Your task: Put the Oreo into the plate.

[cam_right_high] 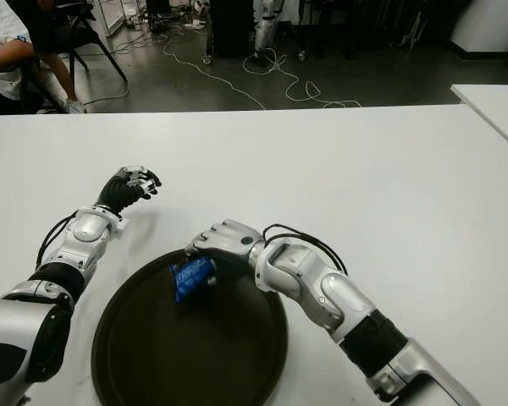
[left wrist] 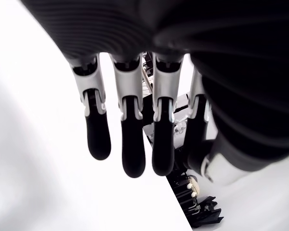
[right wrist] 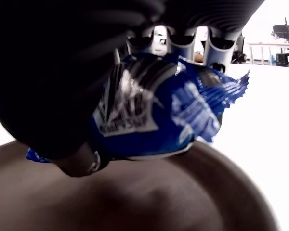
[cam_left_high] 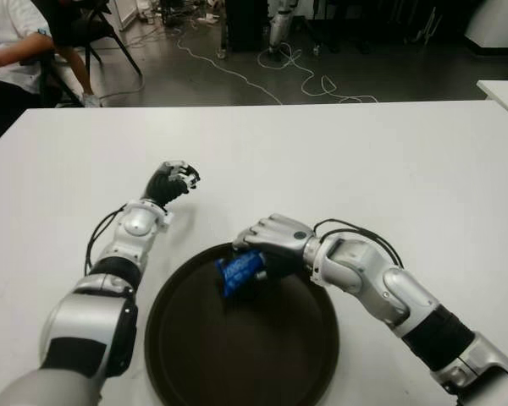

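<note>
A blue Oreo packet (cam_left_high: 240, 271) is clasped in my right hand (cam_left_high: 267, 247), which hangs over the far part of the dark round plate (cam_left_high: 262, 355). In the right wrist view the packet (right wrist: 159, 110) sits between the fingers and the palm, just above the plate's brown surface (right wrist: 135, 197). Whether the packet touches the plate I cannot tell. My left hand (cam_left_high: 171, 181) shows over the white table to the left of the plate and beyond it, fingers (left wrist: 130, 144) relaxed and holding nothing.
The white table (cam_left_high: 364, 161) stretches wide around the plate. A second table corner (cam_left_high: 504, 91) shows at the far right. A seated person (cam_left_high: 8, 51) and chair are at the far left; cables (cam_left_high: 305, 80) lie on the floor behind.
</note>
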